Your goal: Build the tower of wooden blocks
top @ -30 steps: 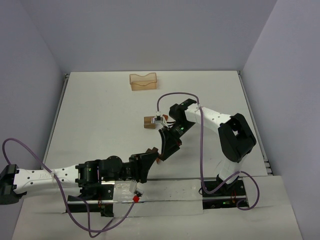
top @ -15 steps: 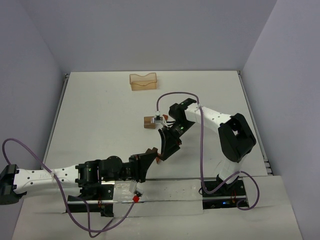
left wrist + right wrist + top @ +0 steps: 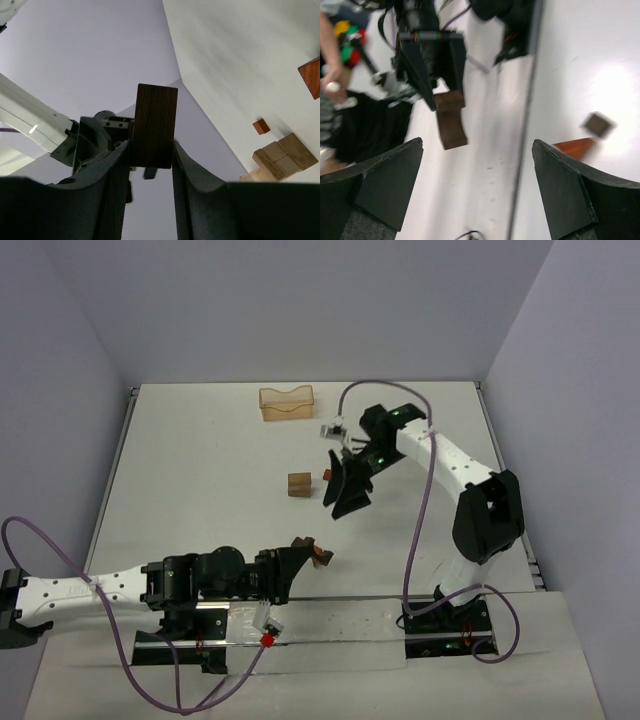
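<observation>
My left gripper (image 3: 300,552) is shut on a dark brown cuboid block (image 3: 156,125), which stands out beyond its fingertips (image 3: 119,165). The same block (image 3: 451,122) shows in the right wrist view, hanging from the left gripper. My right gripper (image 3: 346,506) hovers wide open and holds nothing, between the left gripper and the table's middle. A cluster of tan blocks (image 3: 298,485) lies on the table left of it, with a small reddish-brown cube (image 3: 327,476) beside them. A reddish-brown block (image 3: 320,558) lies by the left gripper's tip.
A pale orange translucent tray (image 3: 287,402) stands at the back of the table. White walls enclose the table on three sides. The right arm's purple cable (image 3: 425,490) loops above its forearm.
The right gripper let go of the dark block, opened wide and rose towards the back of the table. The left gripper closed on the block and now holds it alone.
</observation>
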Controlling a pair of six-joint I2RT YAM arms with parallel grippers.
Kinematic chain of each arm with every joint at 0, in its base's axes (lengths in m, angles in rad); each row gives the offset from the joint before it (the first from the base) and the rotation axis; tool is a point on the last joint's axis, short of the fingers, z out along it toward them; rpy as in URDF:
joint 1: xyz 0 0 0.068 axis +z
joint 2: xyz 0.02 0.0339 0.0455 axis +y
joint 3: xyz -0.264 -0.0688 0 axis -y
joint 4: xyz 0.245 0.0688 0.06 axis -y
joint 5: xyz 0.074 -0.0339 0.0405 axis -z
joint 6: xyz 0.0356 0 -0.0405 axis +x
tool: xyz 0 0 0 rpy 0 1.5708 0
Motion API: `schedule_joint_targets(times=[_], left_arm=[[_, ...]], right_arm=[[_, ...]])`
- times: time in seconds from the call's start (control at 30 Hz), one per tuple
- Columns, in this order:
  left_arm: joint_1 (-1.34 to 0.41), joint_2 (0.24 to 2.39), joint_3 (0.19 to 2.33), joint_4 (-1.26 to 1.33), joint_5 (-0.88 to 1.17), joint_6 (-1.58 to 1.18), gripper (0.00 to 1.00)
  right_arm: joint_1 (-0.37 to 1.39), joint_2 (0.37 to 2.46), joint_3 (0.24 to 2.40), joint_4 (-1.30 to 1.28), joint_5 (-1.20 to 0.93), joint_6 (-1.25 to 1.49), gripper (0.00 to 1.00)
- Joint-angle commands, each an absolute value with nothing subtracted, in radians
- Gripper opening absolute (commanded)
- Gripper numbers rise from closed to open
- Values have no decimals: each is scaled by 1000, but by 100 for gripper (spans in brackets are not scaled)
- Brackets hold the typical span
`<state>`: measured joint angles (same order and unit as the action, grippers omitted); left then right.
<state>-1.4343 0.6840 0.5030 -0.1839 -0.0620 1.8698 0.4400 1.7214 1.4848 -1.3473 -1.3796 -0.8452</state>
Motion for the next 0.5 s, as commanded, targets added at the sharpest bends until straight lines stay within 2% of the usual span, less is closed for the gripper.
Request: schedule_joint_targets(times=[0.0, 0.1, 0.17, 0.23, 0.47], left_arm=[[-1460, 741, 657, -295, -46, 1701, 21], [-1468, 886, 814, -455, -51, 1527, 21], [-1468, 926, 918, -536, -32, 1403, 18], [-1463, 1054, 1105, -658, 7, 1202, 15], [-1277, 1306, 1459, -810, 185, 836, 11]], right_arm=[[251, 1641, 1652, -1442, -1406, -824, 100], [121, 1629, 1723, -1442, -1411, -815, 100], [98, 1619, 1736, -1434, -1401, -806, 100], [50, 1599, 1736, -1379, -1372, -775, 100], [6, 1419, 1559, -979, -1205, -469, 100]])
